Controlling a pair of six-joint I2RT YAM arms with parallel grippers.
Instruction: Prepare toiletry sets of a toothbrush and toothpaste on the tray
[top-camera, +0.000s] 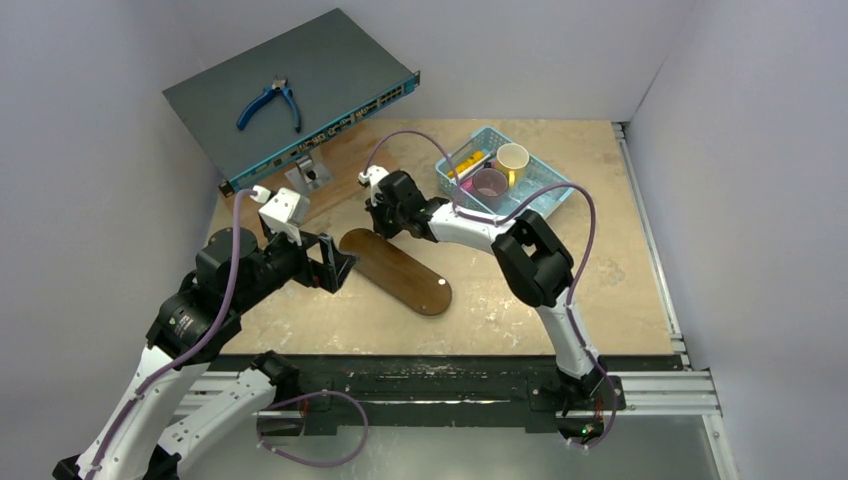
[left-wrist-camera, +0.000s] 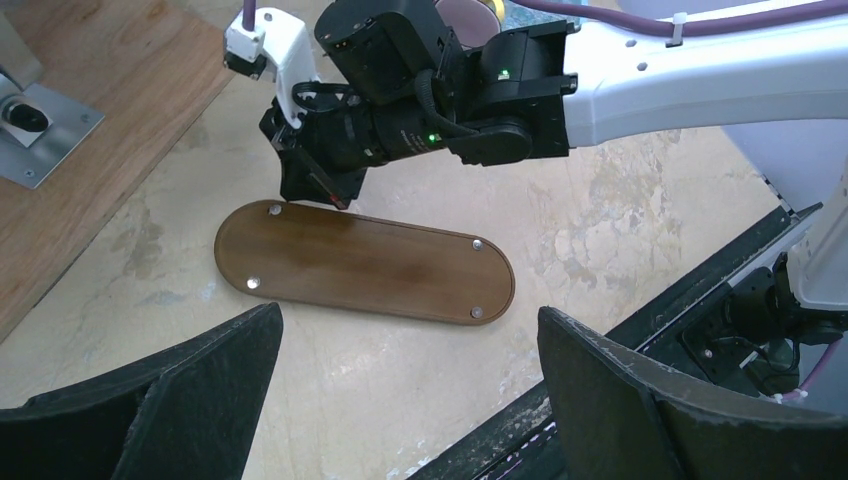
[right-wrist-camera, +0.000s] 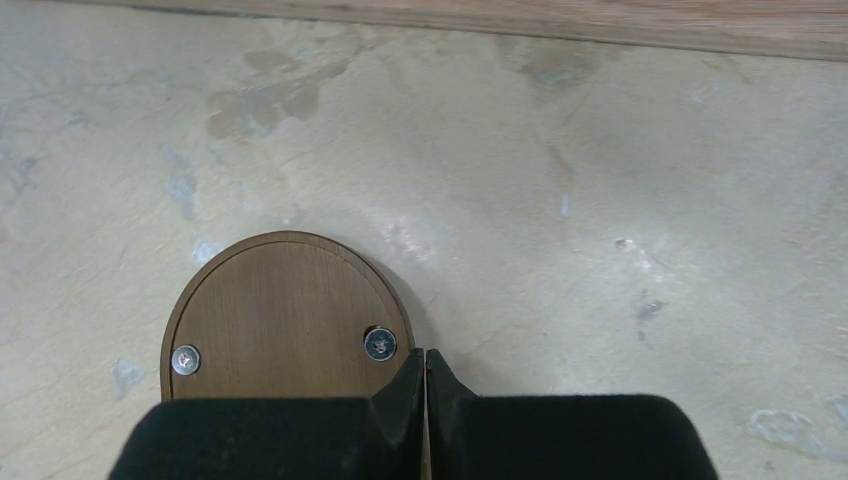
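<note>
Top external shows the right arm (top-camera: 530, 262) rising from its base at the near right, folded sharply at the elbow, its white forearm running left to a black wrist that tips downward over the far left end of the tray (top-camera: 397, 272). The left arm (top-camera: 215, 285) leans in from the near left, and the left gripper (top-camera: 338, 262) faces the same end of the tray from the left, held high above the table.

In the left wrist view its two black, rough-edged fingers (left-wrist-camera: 160, 405) stand wide apart with nothing between them. The tray lies flat beyond them, a long oval of smooth dark-brown wood with rounded ends and a raised rim.

In the right wrist view the right gripper (right-wrist-camera: 425, 385) is clenched, its padded black fingers pressed together with nothing seen between them. Their tips sit just beside the right edge of the tray's rounded end. Two bright metal screws (right-wrist-camera: 380, 344) sit in the grain there.

The table (top-camera: 600, 260) is pale and mottled like stone, with a strip of warmer wood (left-wrist-camera: 120, 90) at the far left. The toothpaste (top-camera: 470, 166), a pink and a yellow tube too small to read further, lies in a blue mesh basket (top-camera: 545, 195) at the far right, well apart from the tray, beside a cream cup (top-camera: 512, 160) and a purple cup (top-camera: 488, 184).
</note>
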